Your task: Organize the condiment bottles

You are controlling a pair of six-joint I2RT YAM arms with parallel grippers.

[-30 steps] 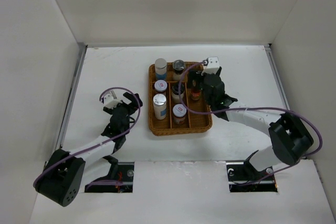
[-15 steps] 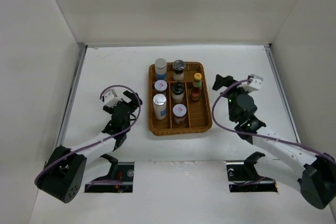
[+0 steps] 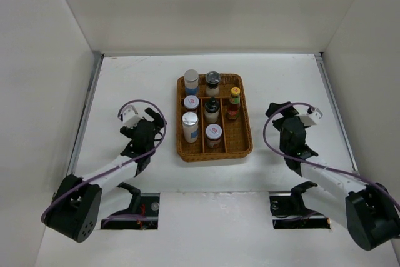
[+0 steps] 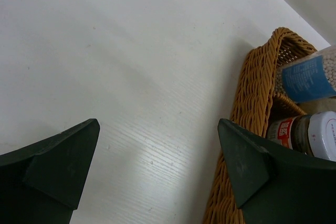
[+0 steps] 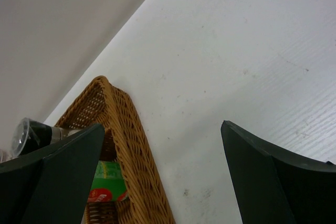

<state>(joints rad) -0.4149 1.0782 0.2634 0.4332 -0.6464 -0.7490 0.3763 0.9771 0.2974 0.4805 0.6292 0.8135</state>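
Several condiment bottles stand upright in the wicker tray (image 3: 245, 149): a blue-labelled white jar (image 3: 191, 81), a grey-lidded shaker (image 3: 213, 80), a white-lidded jar (image 3: 191, 102), a black-capped bottle (image 3: 212, 109), a silver-capped jar (image 3: 190, 125), another white-lidded jar (image 3: 214, 134) and the yellow-capped sauce bottle (image 3: 234, 103). My left gripper (image 3: 157, 122) is open, left of the tray, empty (image 4: 157, 129). My right gripper (image 3: 275, 112) is open, right of the tray, empty (image 5: 160, 129). The right wrist view shows the tray rim (image 5: 131, 145) and the sauce bottle's green label (image 5: 107, 182).
White walls close in the table on three sides. In the left wrist view the tray's woven wall (image 4: 252, 87) stands just beside my right-hand finger (image 4: 262, 177), with the blue-labelled jar (image 4: 310, 74) behind it. Both arm bases sit at the near edge.
My right gripper opened fully, left the sauce bottle standing in the tray's right compartment and drew back to the right of the tray. The left arm barely moved.
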